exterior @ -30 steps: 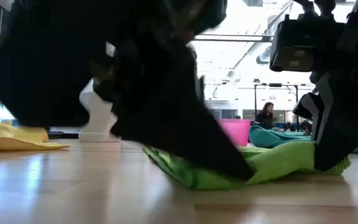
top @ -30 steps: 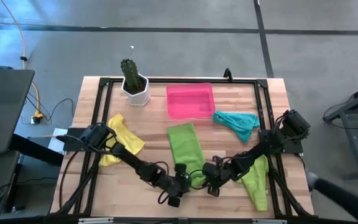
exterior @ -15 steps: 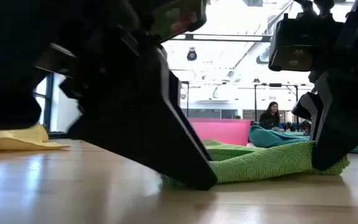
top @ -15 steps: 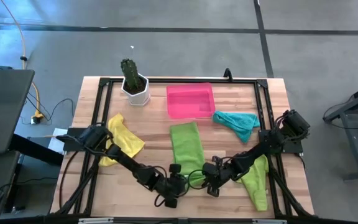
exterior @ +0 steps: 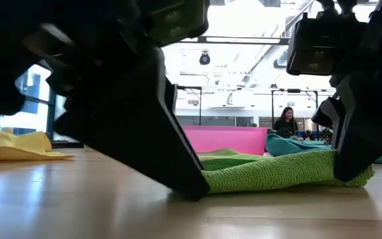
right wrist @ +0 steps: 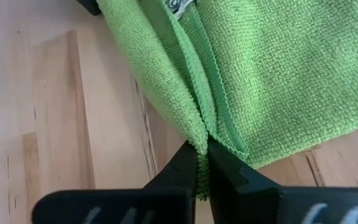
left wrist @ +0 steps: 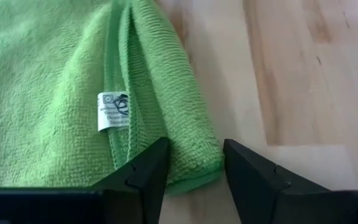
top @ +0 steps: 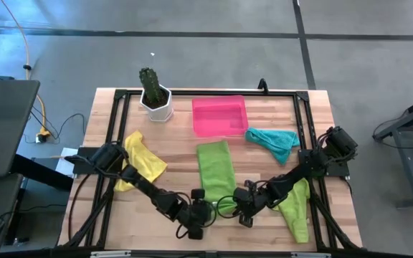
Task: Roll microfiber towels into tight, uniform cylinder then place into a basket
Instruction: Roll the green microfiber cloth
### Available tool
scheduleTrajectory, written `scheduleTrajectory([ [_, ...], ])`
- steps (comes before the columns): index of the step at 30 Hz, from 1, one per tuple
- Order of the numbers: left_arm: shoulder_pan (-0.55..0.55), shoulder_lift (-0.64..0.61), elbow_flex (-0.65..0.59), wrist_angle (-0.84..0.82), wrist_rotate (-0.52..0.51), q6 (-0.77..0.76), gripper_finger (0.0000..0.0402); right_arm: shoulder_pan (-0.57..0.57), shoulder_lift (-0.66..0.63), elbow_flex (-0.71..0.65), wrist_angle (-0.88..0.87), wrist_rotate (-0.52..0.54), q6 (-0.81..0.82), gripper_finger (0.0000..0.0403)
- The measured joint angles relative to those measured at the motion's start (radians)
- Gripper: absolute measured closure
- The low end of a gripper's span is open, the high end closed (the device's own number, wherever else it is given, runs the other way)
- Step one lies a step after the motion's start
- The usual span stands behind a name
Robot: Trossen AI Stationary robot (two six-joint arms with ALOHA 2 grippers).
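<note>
Left tool [left wrist: 191, 163] parted astride green towel [left wrist: 61, 81] corner, right tool [right wrist: 202, 163] pinching its edge

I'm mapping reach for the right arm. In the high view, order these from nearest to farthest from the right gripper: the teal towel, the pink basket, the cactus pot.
Measured from the right gripper, shut on the middle lime green towel:
1. Teal towel, toward the table's far right.
2. Pink basket, at the far edge, middle.
3. Cactus pot, far left corner.
</note>
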Motion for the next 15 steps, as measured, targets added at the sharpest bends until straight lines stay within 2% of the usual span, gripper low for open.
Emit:
scheduleTrajectory([
  [6,0.005,0.000,0.001,0.010,0.081,-0.085,0.0334,0.000,-0.001,0.000,0.007,-0.051,0.029,0.0398],
  [10,0.015,-0.009,0.001,0.014,0.171,-0.184,0.0390,-0.020,-0.002,0.002,0.021,-0.135,0.077,0.0398],
  [15,0.025,-0.023,-0.002,0.021,0.241,-0.261,0.0383,-0.048,-0.002,0.003,0.028,-0.195,0.078,0.0398],
])
